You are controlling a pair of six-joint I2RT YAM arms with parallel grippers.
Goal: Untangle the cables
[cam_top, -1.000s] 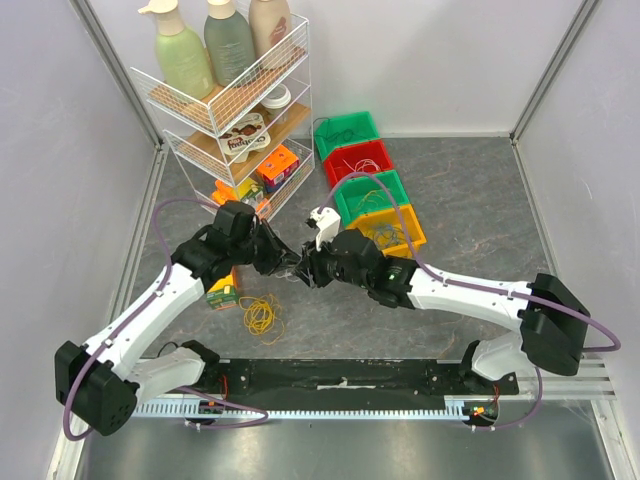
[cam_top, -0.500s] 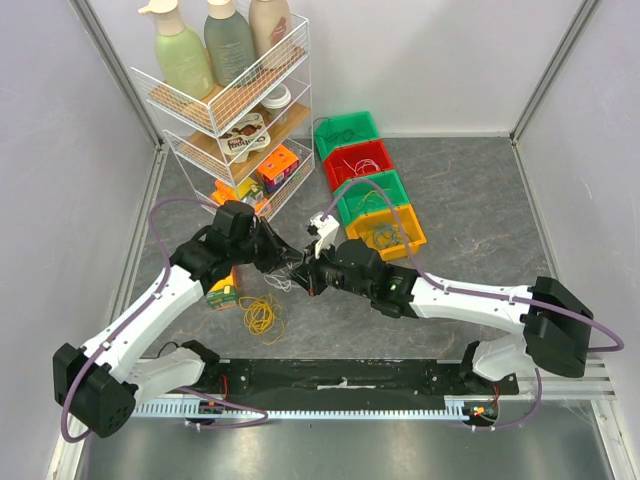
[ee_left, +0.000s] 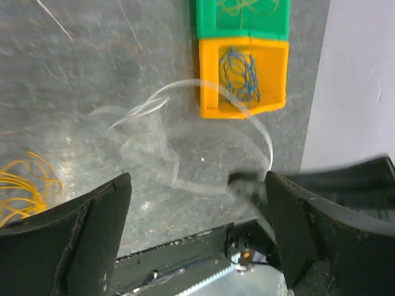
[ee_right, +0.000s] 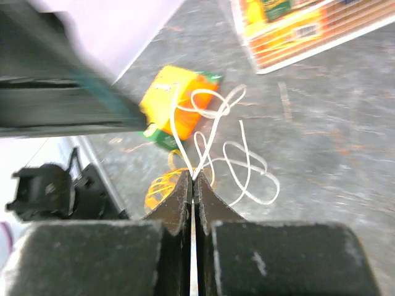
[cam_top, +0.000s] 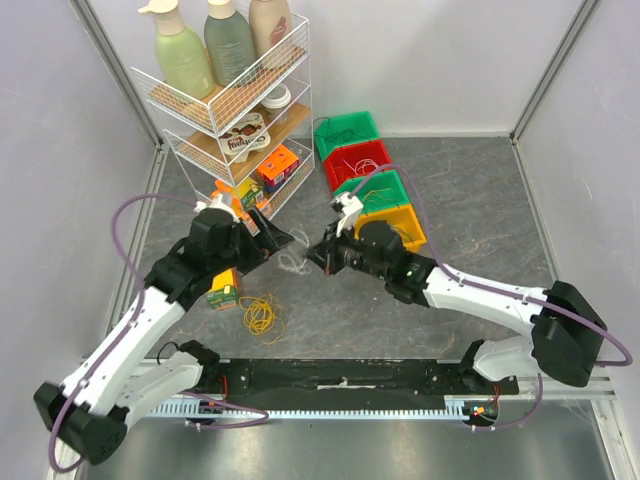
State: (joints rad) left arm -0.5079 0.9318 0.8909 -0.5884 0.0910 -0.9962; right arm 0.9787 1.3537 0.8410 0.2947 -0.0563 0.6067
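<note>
Right end effector [ee_right: 192, 176] is pressed together, pinching the white cable [ee_right: 217, 143]. Its loops trail over the mid surface [cam_top: 460, 200], near the yellow cable [cam_top: 262, 315]. Left end effector [ee_left: 197, 185] is spread and empty. Recommendation: draw the white cable away slowly, watching the loops for snags.

Wire rack [cam_top: 235, 110] at back left of grey bench [cam_top: 470, 220], three bottles [cam_top: 228, 40] on top tier, packets [cam_top: 245, 135] below. Just right, four bins [cam_top: 350, 130] in a row: green, red, green, yellow. Small orange box [cam_top: 222, 290] nearer front.
</note>
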